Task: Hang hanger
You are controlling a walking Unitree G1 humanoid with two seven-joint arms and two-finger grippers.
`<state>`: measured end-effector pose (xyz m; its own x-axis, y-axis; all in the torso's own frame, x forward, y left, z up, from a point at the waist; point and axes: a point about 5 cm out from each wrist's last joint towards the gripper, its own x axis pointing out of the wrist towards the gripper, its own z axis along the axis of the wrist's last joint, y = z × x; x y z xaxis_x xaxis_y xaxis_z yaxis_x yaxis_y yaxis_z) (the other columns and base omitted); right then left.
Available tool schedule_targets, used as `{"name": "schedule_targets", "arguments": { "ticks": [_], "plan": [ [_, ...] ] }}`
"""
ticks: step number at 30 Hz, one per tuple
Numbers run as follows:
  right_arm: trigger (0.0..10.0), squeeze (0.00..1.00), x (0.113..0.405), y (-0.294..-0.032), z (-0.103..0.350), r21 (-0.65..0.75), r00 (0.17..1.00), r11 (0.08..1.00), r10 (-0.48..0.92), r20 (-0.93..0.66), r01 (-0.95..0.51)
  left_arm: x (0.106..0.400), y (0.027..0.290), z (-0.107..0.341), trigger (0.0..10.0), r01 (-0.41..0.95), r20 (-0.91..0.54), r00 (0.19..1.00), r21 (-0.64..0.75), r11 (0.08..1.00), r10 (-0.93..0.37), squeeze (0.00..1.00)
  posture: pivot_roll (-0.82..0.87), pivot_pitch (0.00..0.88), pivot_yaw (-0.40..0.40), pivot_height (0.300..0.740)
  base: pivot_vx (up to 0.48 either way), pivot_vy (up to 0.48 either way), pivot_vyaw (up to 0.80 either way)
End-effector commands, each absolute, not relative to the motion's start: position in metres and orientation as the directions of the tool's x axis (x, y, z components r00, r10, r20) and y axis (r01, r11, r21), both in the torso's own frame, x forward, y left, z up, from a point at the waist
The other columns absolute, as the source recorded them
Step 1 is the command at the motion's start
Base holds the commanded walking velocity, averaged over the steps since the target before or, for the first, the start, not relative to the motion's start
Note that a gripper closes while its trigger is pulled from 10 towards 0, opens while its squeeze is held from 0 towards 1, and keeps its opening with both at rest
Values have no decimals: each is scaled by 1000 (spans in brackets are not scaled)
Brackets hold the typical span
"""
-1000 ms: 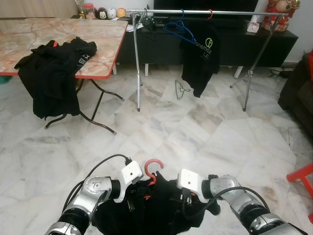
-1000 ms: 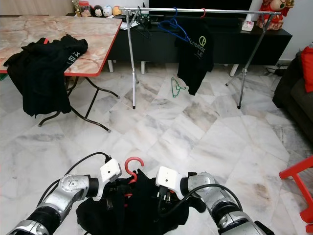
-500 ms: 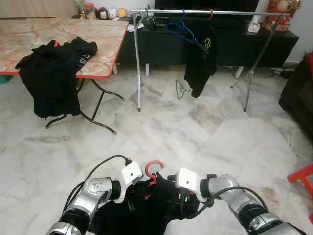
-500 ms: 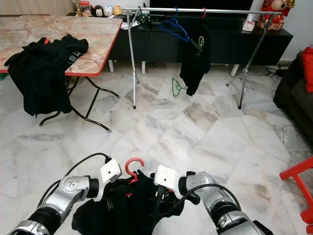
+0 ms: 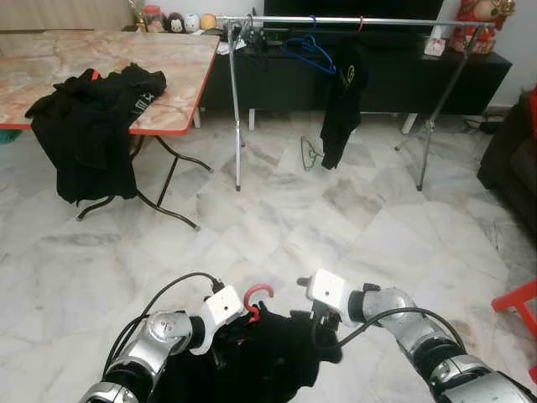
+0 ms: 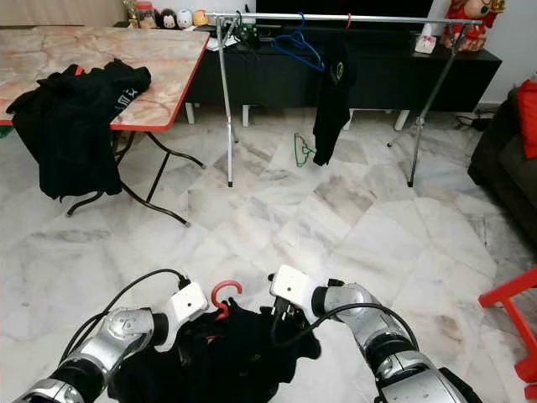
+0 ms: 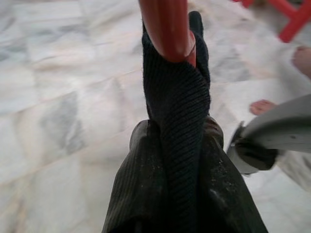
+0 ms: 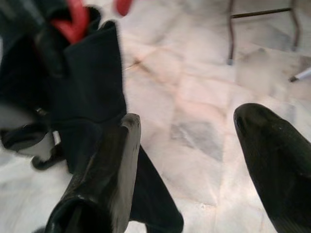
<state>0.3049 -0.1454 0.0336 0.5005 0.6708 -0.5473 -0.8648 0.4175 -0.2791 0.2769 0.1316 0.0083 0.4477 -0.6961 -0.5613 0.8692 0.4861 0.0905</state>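
Left gripper (image 7: 167,141) clamps the collar of a black shirt (image 5: 268,369) just under the red hanger (image 5: 256,298) hook, forearm bent inward at 7 o'clock low in the head view. Right gripper (image 8: 194,160) reaches in from 5 o'clock, elbow bent, fingers spread apart, one black finger (image 8: 104,179) beside the cloth and nothing between them. One hanger, one shirt bundled between the two arms. Out on the marble floor (image 5: 352,218), one green hanger (image 5: 311,154) lies at 12 o'clock under the clothes rail (image 5: 336,19); one black shirt and one blue hanger (image 5: 310,52) hang there. At 10 o'clock, one pile of black clothes (image 5: 92,126) drapes off a folding table (image 5: 180,71).
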Motion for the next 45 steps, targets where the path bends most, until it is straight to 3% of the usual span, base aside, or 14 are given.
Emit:
{"name": "schedule_targets", "arguments": {
  "ticks": [1, 3, 5, 6, 8, 10, 11, 12, 13, 20, 25, 29, 31, 45],
  "plan": [
    [10000, 0, 314, -149, 41, -299, 569, 487, 640, -517, -820, 285, 132, 13, 0, 848, -549, 500, 154, 507, -670, 0, -88, 1, -42, 740, 0, 0, 0],
    [10000, 0, 321, -159, 41, -307, 674, 619, 533, -511, -722, 289, 140, 12, 0, 786, -555, 588, 220, 577, -589, 0, -88, 1, -42, 740, 0, 0, 0],
    [10000, 0, 324, -172, 36, -277, 770, 771, 392, -503, -574, 301, 158, 14, 0, 612, -522, 754, 338, 715, -399, 0, -90, 5, -41, 740, 0, 0, 0],
    [10000, 0, 324, -172, 36, -277, 770, 771, 392, -503, -574, 301, 158, 14, 0, 612, -522, 754, 338, 715, -399, 0, -90, 5, -41, 740, 0, 0, 0],
    [10000, 0, 324, -183, 31, -238, 821, 870, 269, -504, -432, 307, 173, 19, 78, 472, -474, 843, 422, 774, -256, 0, -92, 4, -43, 740, 0, 0, 0],
    [10000, 0, 318, -196, 22, -171, 824, 943, 150, -546, -285, 311, 184, 23, 3059, 360, -426, 890, 439, 823, -162, 0, -90, 2, -44, 740, 0, 0, 0],
    [10000, 0, 314, -201, 17, -141, 819, 966, 103, -564, -219, 311, 188, 25, 5020, 320, -404, 905, 444, 837, -131, 0, -90, 2, -44, 740, 0, 0, 0],
    [10000, 0, 306, -206, 9, -85, 806, 988, 53, -590, -127, 311, 192, 27, 7961, 284, -372, 922, 461, 841, -107, 0, -90, 2, -44, 740, 0, 0, 0],
    [10000, 0, 303, -207, 6, -66, 801, 993, 40, -597, -99, 310, 194, 28, 8706, 273, -359, 928, 466, 842, -103, 0, -90, 2, -44, 740, 0, 0, 0],
    [10000, 0, 289, -209, -9, 4, 781, 998, -50, -622, 67, 310, 211, 37, 9451, 119, -251, 968, 485, 867, 7, 0, -88, 0, -38, 740, 0, 0, 0],
    [10000, 0, 251, -203, -42, -26, 679, 984, -142, -720, 178, 303, 214, 38, 10000, 37, -185, 982, 383, 923, 37, 0, -72, 0, -47, 740, 0, 0, 0],
    [10000, 0, 235, -195, -56, -73, 622, 993, -114, -775, 91, 299, 214, 35, 10000, -14, -179, 982, 287, 958, 68, 0, -74, 0, -50, 740, 0, 0, 0],
    [10000, 0, 237, -188, -55, -72, 642, 997, -67, -764, 19, 296, 213, 32, 10000, -26, -181, 981, 244, 969, 72, 0, -79, 0, -54, 740, 0, 0, 0],
    [10000, 0, 235, -179, -57, -44, 638, 999, -45, -769, 16, 279, 210, 12, 10000, -26, -246, 967, 168, 985, 68, 0, -78, 0, -43, 740, 0, 0, 0]
  ]
}}
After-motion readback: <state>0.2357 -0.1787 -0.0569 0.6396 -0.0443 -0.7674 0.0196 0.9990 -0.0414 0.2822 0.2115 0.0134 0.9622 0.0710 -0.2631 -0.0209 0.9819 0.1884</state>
